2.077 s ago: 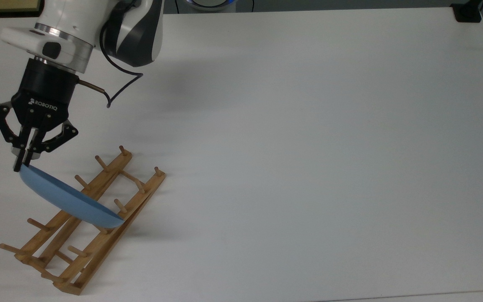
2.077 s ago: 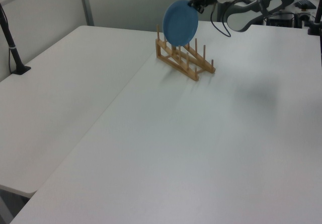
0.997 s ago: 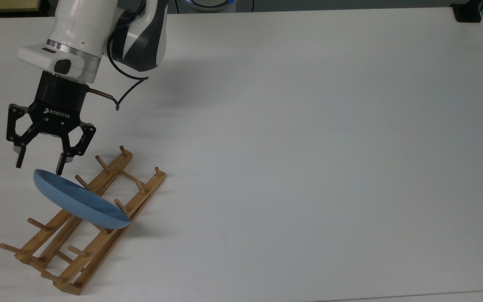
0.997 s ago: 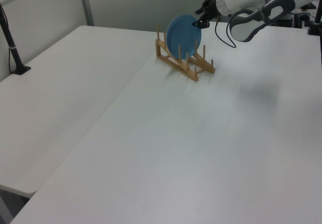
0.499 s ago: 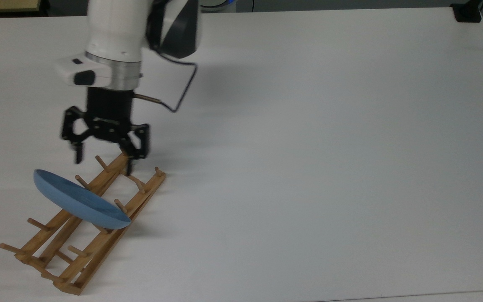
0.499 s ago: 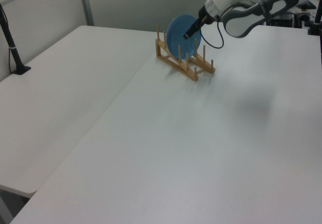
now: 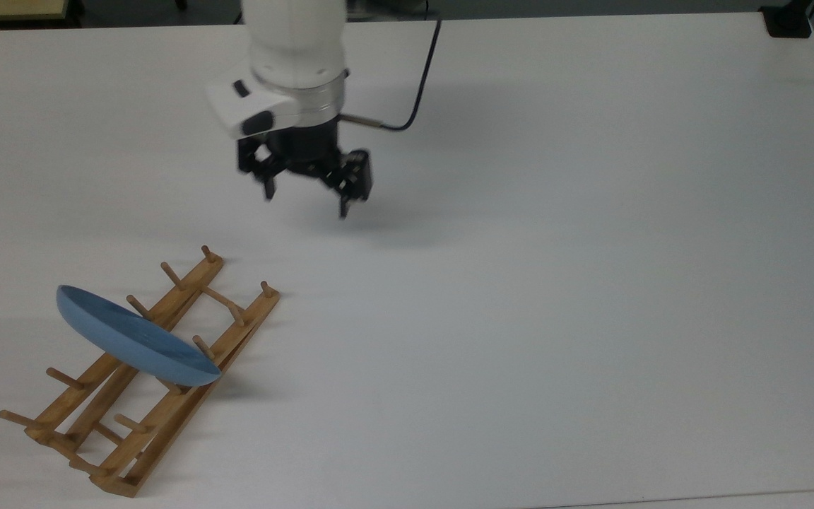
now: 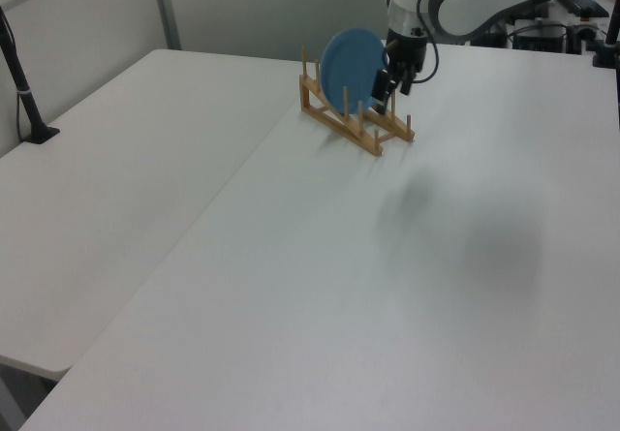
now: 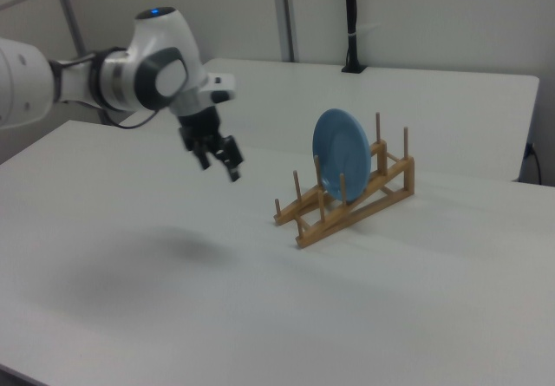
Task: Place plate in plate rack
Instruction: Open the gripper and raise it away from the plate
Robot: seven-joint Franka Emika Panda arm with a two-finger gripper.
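Now that the gripper has let go and swung away from where it hovered a second ago, the plate stands on edge in the rack, well off to the gripper's lower left in the top view, leaning between the pegs with nothing else touching it. The gripper hangs above the bare table, fingers spread wide and empty. Placement looks done; only the retreat seems left. No lettering on the gripper can be read at this moment.
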